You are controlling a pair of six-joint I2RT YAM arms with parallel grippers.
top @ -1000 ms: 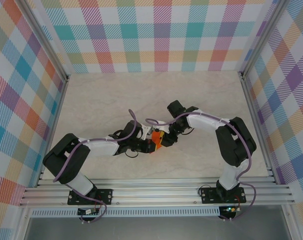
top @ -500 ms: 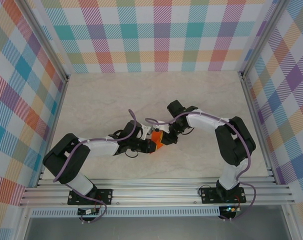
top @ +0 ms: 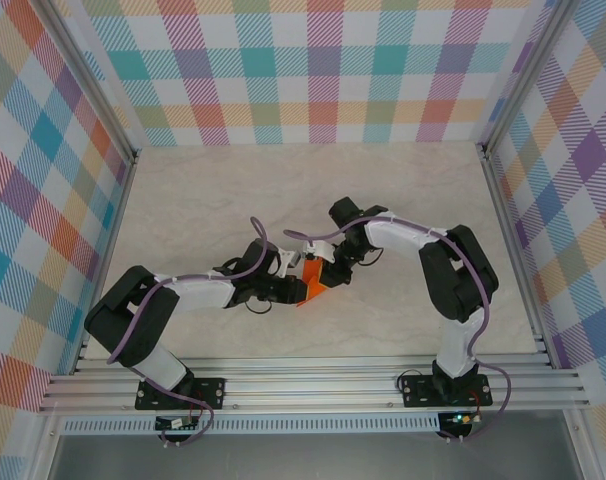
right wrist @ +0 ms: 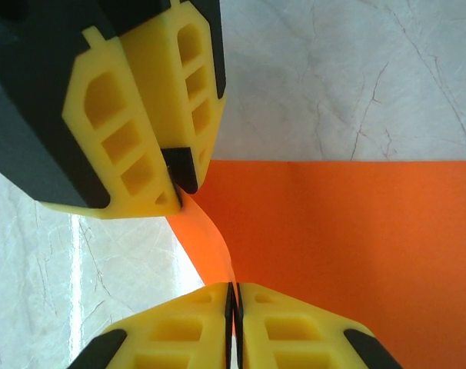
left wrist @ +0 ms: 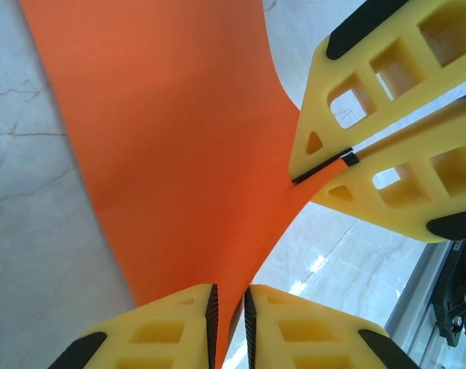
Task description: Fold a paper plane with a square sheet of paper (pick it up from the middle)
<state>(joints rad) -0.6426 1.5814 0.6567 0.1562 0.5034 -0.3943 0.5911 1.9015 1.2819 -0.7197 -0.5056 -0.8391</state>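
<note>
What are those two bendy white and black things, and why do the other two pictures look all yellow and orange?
They are robot arms, the left arm and the right arm, bolted to a table. The wide picture comes from a camera up above. The other two come from little cameras on the arms' wrists, so everything looks huge. Each arm ends in a gripper: two yellow fingers that pinch like tweezers. The left gripper and the right gripper are both shut on one piece of orange paper, each at a different spot, and the paper bends between them.
</note>
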